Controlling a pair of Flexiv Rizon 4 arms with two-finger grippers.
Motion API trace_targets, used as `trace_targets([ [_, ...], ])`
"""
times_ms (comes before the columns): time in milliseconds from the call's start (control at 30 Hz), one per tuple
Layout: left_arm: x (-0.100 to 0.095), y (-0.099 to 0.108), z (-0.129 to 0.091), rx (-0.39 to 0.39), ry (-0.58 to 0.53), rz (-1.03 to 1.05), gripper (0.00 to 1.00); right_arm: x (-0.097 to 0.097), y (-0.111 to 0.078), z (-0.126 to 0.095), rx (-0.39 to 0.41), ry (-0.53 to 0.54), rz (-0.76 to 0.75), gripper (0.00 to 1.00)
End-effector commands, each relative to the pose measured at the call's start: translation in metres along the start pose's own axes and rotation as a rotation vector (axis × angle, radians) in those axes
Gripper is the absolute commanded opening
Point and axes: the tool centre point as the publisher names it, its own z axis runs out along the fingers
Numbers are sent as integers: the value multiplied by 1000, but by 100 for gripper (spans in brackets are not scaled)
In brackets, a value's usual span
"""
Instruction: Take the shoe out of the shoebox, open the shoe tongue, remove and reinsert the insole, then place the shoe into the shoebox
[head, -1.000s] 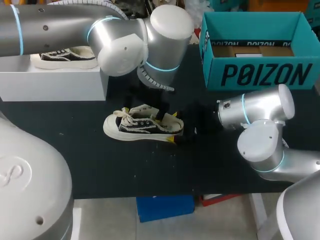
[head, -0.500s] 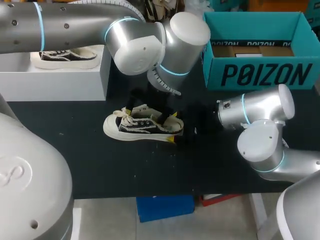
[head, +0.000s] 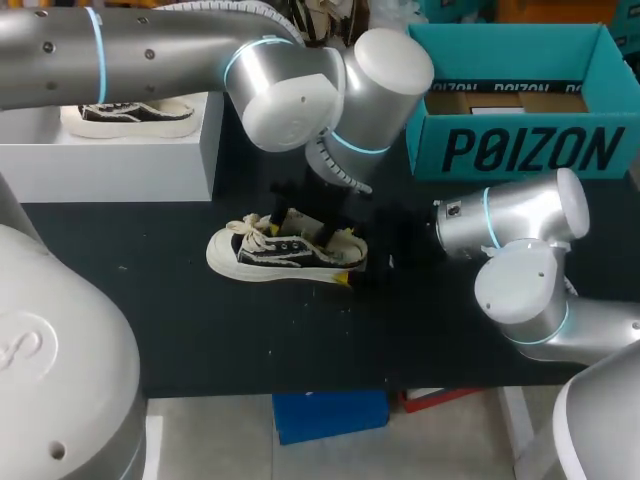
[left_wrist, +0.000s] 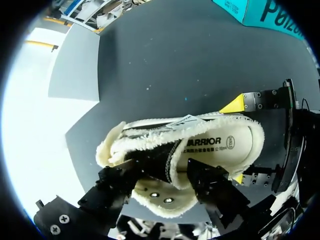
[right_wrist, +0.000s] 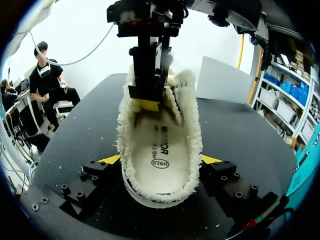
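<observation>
A black-and-cream shoe (head: 280, 252) lies on its sole on the black table, toe to the left. My right gripper (head: 347, 257) is shut on its heel, one yellow tip pressed to each side of the fleecy collar (right_wrist: 160, 195). My left gripper (head: 300, 225) reaches down from above into the shoe's mouth. In the left wrist view its fingers (left_wrist: 210, 180) straddle the raised tongue (left_wrist: 157, 157), one over the laces and one over the printed insole (left_wrist: 220, 145), with a gap still showing. The teal shoebox (head: 520, 150) stands open at the back right.
A white platform (head: 110, 160) at the back left carries a second shoe (head: 130, 115). The left arm's large elbow joints hang over the table between the platform and the shoebox. Bare black tabletop lies in front of the shoe.
My left arm has shifted rightward over the shoe. Its fingers have come down around the tongue and narrowed. The shoe and the right arm have stayed put.
</observation>
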Motion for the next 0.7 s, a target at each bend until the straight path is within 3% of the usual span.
trace_targets([
  [33, 3, -1, 2, -4, -12, 0, 44, 1, -5, 2, 1, -2, 1, 0],
  [133, 3, -1, 3, -4, -20, -5, 22, 1, -5, 2, 1, -2, 1, 0],
  [167, 2, -1, 3, -1, -23, -11, 6, 1, -5, 2, 1, -2, 1, 0],
  [200, 1, -1, 2, 0, -23, -13, 0, 1, -5, 2, 1, -2, 1, 0],
  [700, -11, -7, -24, 108, 67, -56, 0, 1, -5, 2, 1, -2, 1, 0],
])
